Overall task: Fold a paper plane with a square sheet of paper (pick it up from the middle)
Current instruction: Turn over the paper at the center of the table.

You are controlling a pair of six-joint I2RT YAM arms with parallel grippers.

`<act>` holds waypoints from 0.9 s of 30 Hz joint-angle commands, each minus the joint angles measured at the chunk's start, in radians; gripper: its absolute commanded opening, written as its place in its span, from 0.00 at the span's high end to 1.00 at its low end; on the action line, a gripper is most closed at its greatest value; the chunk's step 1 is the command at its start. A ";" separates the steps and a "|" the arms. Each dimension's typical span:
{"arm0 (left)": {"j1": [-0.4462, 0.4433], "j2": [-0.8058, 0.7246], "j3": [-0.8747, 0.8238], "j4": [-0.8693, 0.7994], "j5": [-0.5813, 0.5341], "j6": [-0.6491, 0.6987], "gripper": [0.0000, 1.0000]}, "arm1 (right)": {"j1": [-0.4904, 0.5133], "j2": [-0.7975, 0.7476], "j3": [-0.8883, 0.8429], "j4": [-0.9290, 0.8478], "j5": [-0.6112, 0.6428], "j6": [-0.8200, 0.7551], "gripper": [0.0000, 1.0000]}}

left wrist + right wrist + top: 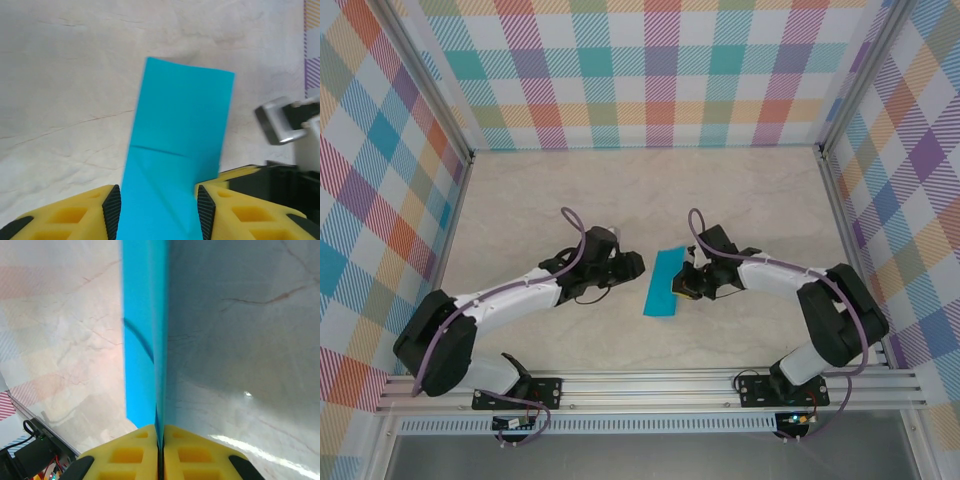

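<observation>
Square sheet of paper (663, 283), folded into a narrow teal strip, is over the middle of the table (740, 200) between the two arms. Its long axis runs away from the bases. The right end effector (688, 283) is clamped shut on the strip's right edge. The left end effector (158, 207) stands partly open, with its pads short of the strip; they do not touch it.

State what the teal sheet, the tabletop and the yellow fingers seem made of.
Teal sheet: thin matte paper, holding sharp creases.
Tabletop: marble-look surface, veined, slightly glossy; possibly laminate.
Right gripper's fingers: yellow moulded plastic, probably, with recessed pockets.
</observation>
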 commanded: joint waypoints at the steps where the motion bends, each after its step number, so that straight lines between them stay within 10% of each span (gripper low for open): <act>1: 0.005 -0.070 -0.040 -0.090 -0.112 -0.018 0.51 | 0.003 -0.071 0.081 -0.204 0.111 -0.086 0.91; 11: 0.036 -0.195 -0.118 -0.085 -0.115 -0.046 0.44 | 0.002 -0.121 0.282 -0.593 0.377 -0.139 0.92; 27: 0.041 -0.251 -0.088 -0.183 -0.055 -0.014 0.41 | 0.015 -0.060 0.488 -0.705 0.344 -0.049 0.92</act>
